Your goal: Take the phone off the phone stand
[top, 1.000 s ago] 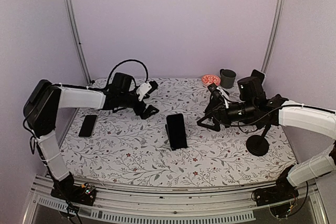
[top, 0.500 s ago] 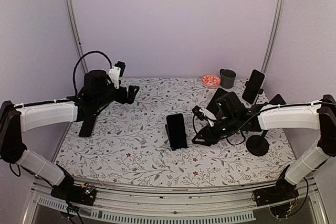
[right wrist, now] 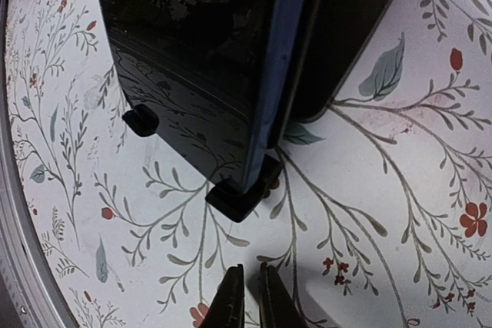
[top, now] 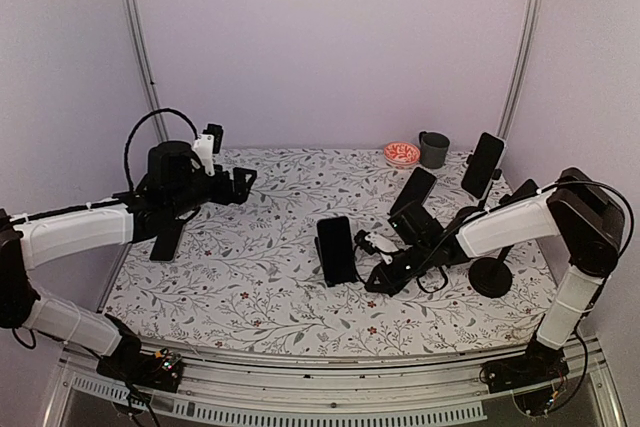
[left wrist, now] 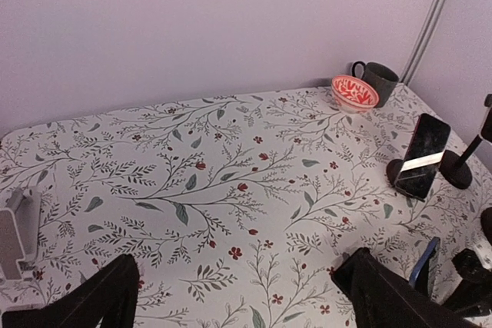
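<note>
A dark phone (top: 336, 247) leans upright in a black phone stand (top: 343, 278) at the table's middle. In the right wrist view the phone (right wrist: 192, 51) fills the top, its lower edge resting in the stand's front lip (right wrist: 238, 199). My right gripper (top: 360, 238) is low just to the phone's right; its tips (right wrist: 247, 297) are shut on nothing, a short way from the lip. My left gripper (top: 240, 181) hovers at the far left, open and empty (left wrist: 238, 309).
A second phone leans on a stand (top: 413, 193) behind the right arm, and a third (top: 485, 164) sits on a pole stand with a round base (top: 490, 277). Another phone (top: 167, 239) lies flat at the left. A red bowl (top: 401, 153) and a dark mug (top: 434, 148) stand at the back.
The right gripper has closed and travelled left and down to the centre phone's stand. The left arm has drawn back toward the left edge, still open.
</note>
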